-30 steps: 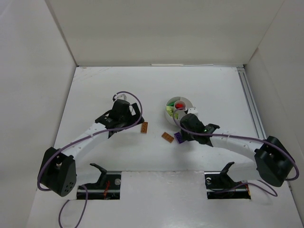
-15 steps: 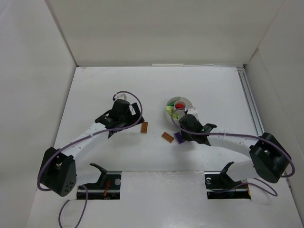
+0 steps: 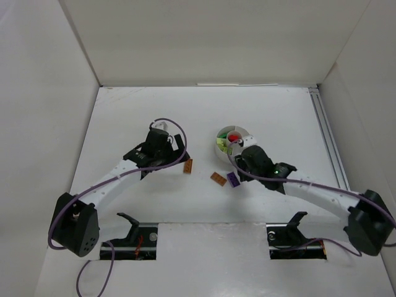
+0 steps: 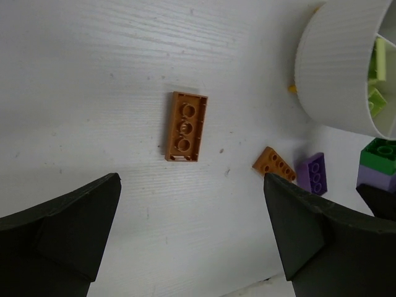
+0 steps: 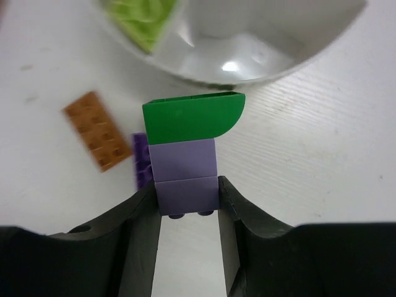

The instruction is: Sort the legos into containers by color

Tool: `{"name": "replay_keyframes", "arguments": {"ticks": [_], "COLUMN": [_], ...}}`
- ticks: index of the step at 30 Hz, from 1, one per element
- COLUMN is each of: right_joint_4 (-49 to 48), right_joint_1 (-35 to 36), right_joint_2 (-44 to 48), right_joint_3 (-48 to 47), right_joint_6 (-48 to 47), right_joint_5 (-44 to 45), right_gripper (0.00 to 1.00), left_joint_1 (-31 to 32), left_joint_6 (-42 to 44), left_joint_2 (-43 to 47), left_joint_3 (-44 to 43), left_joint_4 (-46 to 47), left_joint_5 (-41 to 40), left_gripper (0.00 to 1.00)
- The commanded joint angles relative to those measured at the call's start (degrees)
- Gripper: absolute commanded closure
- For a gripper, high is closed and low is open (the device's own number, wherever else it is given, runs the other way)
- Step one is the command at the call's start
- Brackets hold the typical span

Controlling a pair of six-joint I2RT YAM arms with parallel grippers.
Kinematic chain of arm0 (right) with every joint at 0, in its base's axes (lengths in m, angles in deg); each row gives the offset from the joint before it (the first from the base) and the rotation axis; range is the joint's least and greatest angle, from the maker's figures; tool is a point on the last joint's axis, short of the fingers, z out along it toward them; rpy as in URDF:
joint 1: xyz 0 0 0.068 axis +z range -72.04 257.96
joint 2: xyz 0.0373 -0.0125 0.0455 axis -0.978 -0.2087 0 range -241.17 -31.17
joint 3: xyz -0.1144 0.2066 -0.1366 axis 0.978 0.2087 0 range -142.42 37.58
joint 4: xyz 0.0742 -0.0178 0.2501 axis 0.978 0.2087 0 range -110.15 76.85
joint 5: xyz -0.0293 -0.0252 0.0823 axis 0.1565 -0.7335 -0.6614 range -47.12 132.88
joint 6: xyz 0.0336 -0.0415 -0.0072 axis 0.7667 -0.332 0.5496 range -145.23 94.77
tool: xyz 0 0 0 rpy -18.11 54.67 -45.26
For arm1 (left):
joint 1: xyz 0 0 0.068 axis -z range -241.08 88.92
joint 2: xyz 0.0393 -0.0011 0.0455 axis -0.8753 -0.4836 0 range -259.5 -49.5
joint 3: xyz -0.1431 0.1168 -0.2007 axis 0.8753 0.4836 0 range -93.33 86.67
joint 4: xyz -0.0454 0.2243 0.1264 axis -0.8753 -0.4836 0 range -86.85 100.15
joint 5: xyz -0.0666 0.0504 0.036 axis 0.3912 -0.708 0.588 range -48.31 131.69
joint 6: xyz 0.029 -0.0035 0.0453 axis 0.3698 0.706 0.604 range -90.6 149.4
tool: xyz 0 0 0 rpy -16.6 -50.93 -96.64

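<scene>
The right gripper (image 5: 185, 193) pinches a green-on-lilac lego stack (image 5: 192, 117) beside the tub (image 5: 272, 62), near the middle of the tabletop (image 3: 124, 111). The joined colours likely need splitting before any drop. The left gripper (image 4: 190, 185) hangs wide open, empty, above an orange brick (image 4: 185, 127).

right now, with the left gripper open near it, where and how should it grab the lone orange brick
Pinch the orange brick across its two long sides at mid-length, coming straight down with the left gripper. It lies flat, hollow underside up, clear of other pieces, its long axis running between the open fingers, so the narrow width should fit with little turning.
</scene>
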Motion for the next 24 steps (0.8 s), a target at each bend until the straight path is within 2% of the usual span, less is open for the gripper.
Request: {"name": "replay_keyframes", "arguments": {"ticks": [1, 3, 4, 7, 9, 14, 16, 24], "right_joint_4": [-2.81, -2.81, -4.38, -7.91, -8.44, -7.12, -7.12, -7.12], "right_joint_1": [0.55, 0.55, 1.25, 1.87, 1.87, 2.40, 2.40, 2.40], "right_joint_2": [9.14, 14.41, 16.00, 19.61, 20.14, 18.74, 17.42, 15.75], "right_joint_3": [-0.90, -0.37, 0.15, 1.21, 1.21, -0.98, -2.21, -5.55], "right_joint_6": [-14.22, -20.65, -22.32, -25.41, -26.99, -29.20, -30.25, -31.39], "right_joint_5": [-13.93, -22.11, -30.68, -39.52, -41.22, -45.79, -45.79, -42.63], "right_gripper": [0.77, 0.79, 0.79, 0.84, 0.89, 0.89, 0.90, 0.91], "left_joint_1": [0.12, 0.12, 0.12, 0.12, 0.12, 0.12, 0.65, 8.11], "left_joint_6": [4.06, 6.26, 6.88, 7.59, 7.59, 1.71, 0.91, 3.02], "left_joint_2": [2.72, 4.13, 5.08, 7.28, 9.39, 11.25, 11.25, 7.74], "left_joint_3": [-3.14, -2.62, -2.61, -1.47, 0.36, 4.24, 4.24, 1.52], "left_joint_4": [2.30, 4.85, 6.34, 11.35, 15.48, 26.82, 28.85, 25.34], "left_joint_5": [7.09, 12.45, 19.26, 30.53, 35.31, 47.78, 48.43, 44.38], "left_gripper": [0.00, 0.00, 0.00, 0.00, 0.00, 0.00, 0.00, 0.00]}}
